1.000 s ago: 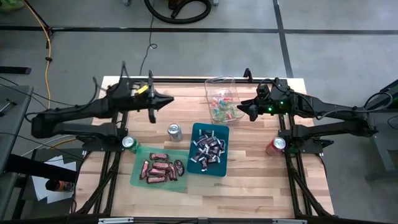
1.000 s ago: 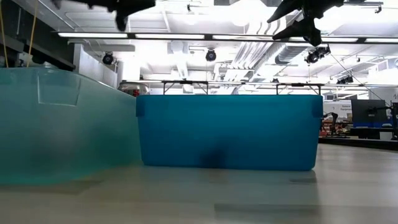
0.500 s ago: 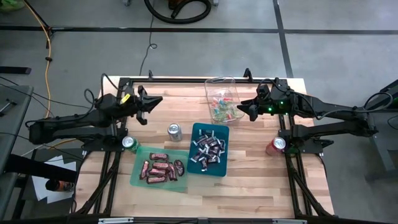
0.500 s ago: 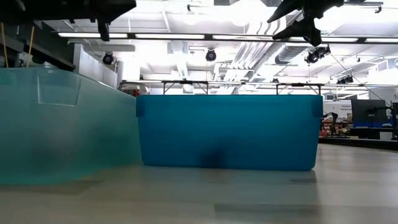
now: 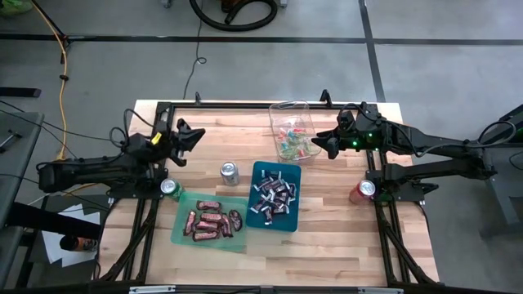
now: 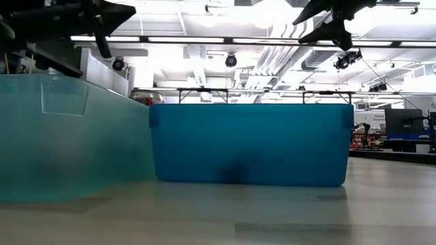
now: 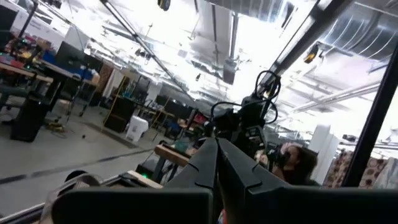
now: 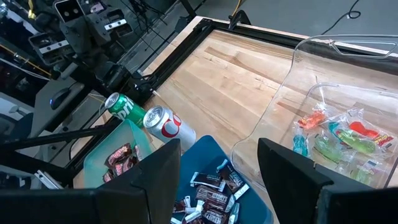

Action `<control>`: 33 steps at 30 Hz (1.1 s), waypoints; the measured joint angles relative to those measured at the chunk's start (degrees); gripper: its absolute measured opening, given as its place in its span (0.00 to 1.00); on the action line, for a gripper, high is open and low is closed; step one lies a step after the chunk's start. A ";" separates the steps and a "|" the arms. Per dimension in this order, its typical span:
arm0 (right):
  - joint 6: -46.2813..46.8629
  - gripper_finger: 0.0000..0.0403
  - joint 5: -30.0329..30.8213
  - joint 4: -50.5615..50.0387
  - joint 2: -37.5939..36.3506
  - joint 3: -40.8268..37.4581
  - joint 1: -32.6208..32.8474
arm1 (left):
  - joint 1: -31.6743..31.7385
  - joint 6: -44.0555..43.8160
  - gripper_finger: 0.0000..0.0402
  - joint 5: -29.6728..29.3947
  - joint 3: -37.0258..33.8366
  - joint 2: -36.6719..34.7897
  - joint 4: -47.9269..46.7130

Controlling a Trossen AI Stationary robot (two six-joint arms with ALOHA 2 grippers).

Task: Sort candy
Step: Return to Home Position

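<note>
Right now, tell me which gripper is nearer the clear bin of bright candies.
Right. The right gripper hangs just beside the clear bin's right edge, next to the bright candies; the left gripper is well off over the table's left side.

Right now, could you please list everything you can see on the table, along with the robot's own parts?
table: one, light wood, under both arms.
clear bin: one, transparent, far middle; holds bright candy, red, green and blue.
blue bin: one, centre; holds dark and silver pieces.
green bin: one, left of the blue bin; holds red-brown bars.
silver can: one, beside the blue bin.
green can: one, left side.
red can: one, right side.
left gripper: shut, empty, above the table's left side.
right gripper: open, empty, beside the clear bin.
</note>
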 joint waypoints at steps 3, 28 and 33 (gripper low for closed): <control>0.01 0.52 -0.01 0.00 0.00 0.00 0.00 | 0.00 0.00 0.00 0.06 -0.51 -0.66 0.02; -0.38 0.52 -0.46 -2.91 -3.12 0.00 0.07 | -0.04 -2.91 0.00 6.64 -7.72 -7.26 6.75; -0.54 0.52 -1.84 -8.00 -7.78 0.00 0.43 | 0.02 -1.32 0.00 6.10 -7.72 -11.78 1.52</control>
